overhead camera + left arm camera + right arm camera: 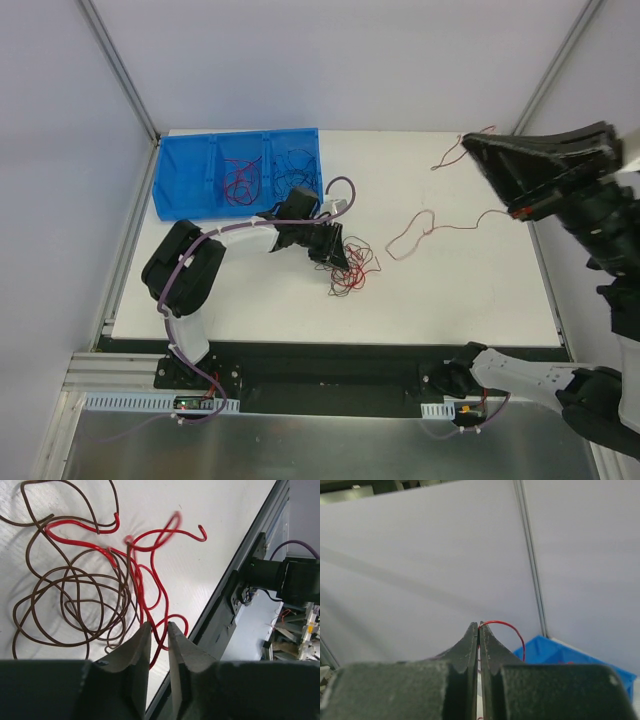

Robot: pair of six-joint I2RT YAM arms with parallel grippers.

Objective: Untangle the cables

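Right fingers (pixel 469 645) — tight on red cable (pixel 497 622)

Legible markings: none. We read no text, label or number on the cables (pixel 352 265), blue bin (pixel 185 185) or table (pixel 460 290).

Tangle (pixel 352 265): a loose knot of very thin wires, dark brown-black and red, lying flat on the white table (pixel 450 300), near the centre in the top view. In the left wrist view, dark loops (pixel 70 600) are stacked in rough circles at left. Red strands (pixel 150 575) cross them at right, one passing between the left fingers (pixel 137 650) at the bottom edge.

Long red strand (pixel 420 230): separate, well right of the tangle, looped once, then running right to the right fingers (pixel 471 640), where a red end is pinched.

Short red strand (pixel 460 150): seen at upper right.

Blue bin (pixel 170 200), upper left: red wires (pixel 240 182) in the middle compartment, dark wires (pixel 297 165) in the right.
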